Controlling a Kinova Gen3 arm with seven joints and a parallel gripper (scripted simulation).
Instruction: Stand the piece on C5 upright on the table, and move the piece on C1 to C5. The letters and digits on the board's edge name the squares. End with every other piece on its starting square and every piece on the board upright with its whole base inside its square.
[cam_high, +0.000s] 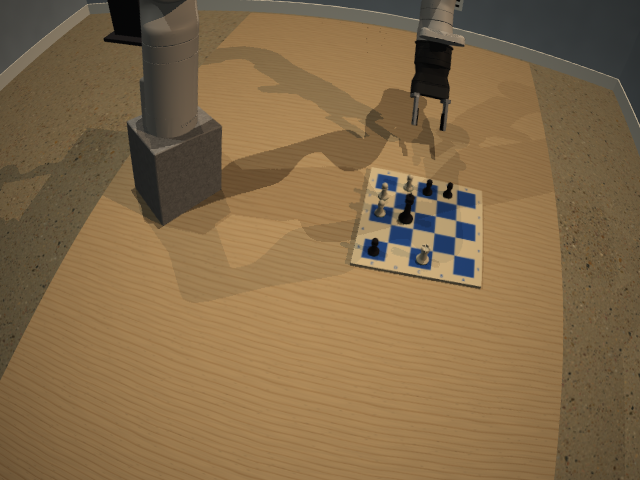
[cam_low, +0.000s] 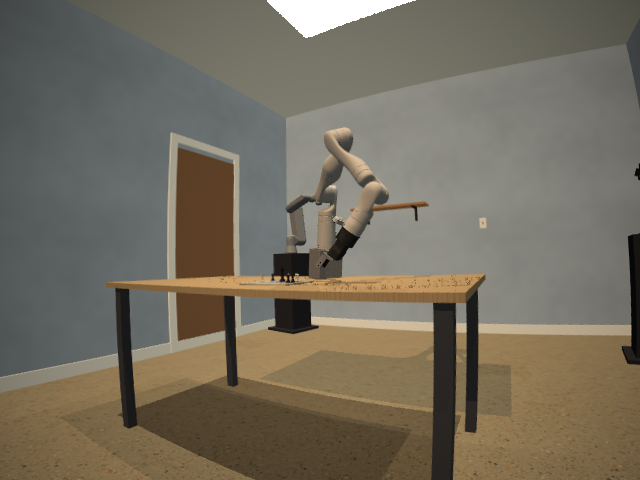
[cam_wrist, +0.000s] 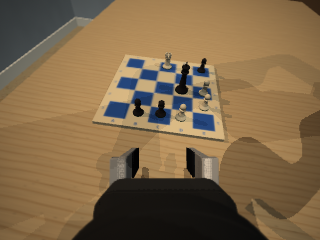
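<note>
A small blue-and-cream chessboard (cam_high: 443, 258) (cam_wrist: 150, 65) lies on the wooden table (cam_high: 258, 361) (cam_low: 361, 291). A white rook (cam_high: 422, 254) (cam_wrist: 168, 61) stands upright in the middle file, on the row farthest from my gripper. A black pawn (cam_high: 427, 188) (cam_wrist: 160, 109) stands upright in the same file, on the row nearest my gripper. I cannot read the edge letters. My gripper (cam_high: 429, 125) (cam_wrist: 162, 158) (cam_low: 321, 260) is open and empty. It hangs above bare table just beyond the board's edge, tilted towards the board.
Also upright on the board are a tall black piece (cam_high: 406, 209) (cam_wrist: 182, 80), two more black pawns (cam_high: 447, 190) (cam_high: 373, 248), and three white pieces (cam_high: 408, 182) (cam_high: 383, 192) (cam_high: 380, 208). The arm's grey pedestal (cam_high: 173, 170) stands on the table left of the board.
</note>
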